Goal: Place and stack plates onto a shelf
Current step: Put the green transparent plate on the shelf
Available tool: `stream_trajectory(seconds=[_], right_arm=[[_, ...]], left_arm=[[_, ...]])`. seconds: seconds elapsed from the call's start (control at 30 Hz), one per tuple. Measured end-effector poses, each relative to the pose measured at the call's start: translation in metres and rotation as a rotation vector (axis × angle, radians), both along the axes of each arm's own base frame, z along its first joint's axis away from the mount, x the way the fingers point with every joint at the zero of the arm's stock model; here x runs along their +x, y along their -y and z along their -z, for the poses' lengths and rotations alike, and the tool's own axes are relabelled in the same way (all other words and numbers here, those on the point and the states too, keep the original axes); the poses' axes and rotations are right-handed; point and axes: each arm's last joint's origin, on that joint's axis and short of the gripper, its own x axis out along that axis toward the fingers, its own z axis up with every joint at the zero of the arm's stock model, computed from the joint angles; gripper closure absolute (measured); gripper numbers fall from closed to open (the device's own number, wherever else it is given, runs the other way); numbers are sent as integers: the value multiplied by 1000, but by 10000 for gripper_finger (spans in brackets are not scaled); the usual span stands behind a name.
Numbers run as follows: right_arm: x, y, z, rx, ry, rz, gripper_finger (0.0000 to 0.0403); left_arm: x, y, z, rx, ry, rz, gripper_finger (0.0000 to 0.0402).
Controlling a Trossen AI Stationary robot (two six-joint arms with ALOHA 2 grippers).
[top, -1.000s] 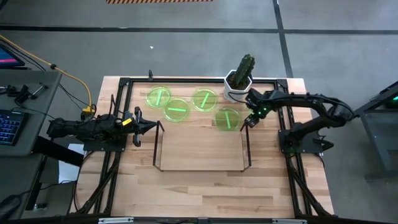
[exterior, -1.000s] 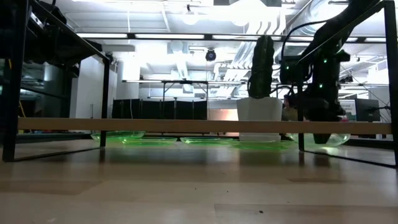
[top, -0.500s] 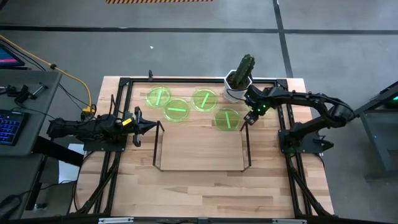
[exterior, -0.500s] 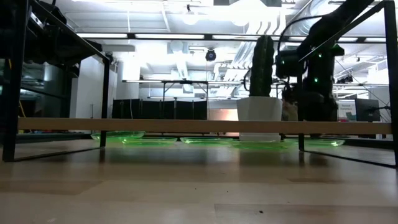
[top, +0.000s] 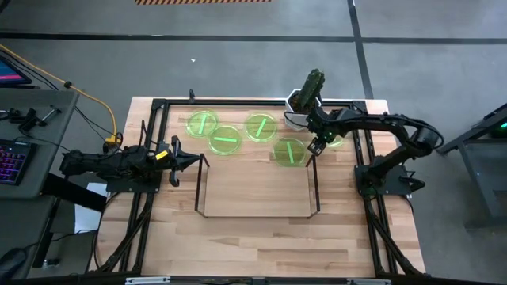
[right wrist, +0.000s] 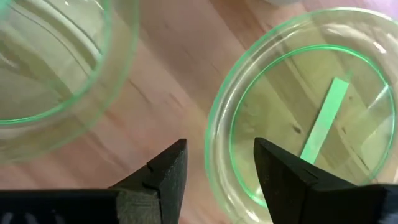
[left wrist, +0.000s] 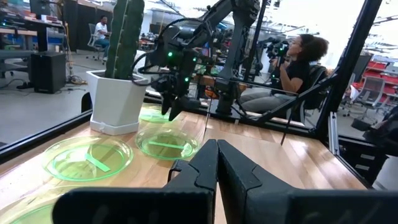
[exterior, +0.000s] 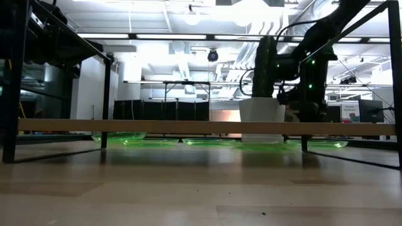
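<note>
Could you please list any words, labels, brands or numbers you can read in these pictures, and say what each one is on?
None can be read. The plates, the cactus pot, the shelf and both arms carry no legible text. Screens at the table's left and signs in the room behind are too small or blurred.

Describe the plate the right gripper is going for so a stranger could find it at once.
Start at the white potted cactus on the table's far edge. Just in front of it, to the right, lies one green plate, the rightmost one, partly hidden under the right arm. The open right gripper hovers at its rim; the other plates lie farther left.
</note>
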Motion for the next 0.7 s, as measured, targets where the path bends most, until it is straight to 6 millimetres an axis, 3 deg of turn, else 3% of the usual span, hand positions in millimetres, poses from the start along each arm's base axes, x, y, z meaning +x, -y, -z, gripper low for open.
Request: stream_trajectory(seconds=[0.5, 0.6, 0.7], right_arm=[[3, 6, 18, -51, -126, 4, 244], [2, 6, 18, -76, -151, 27, 288], [-3, 6, 20, -104, -211, 61, 372]], left_arm=[[0, 0, 0, 0, 0, 0, 401], [0, 0, 0, 0, 0, 0, 402], [0, 0, 0, 0, 0, 1, 401]])
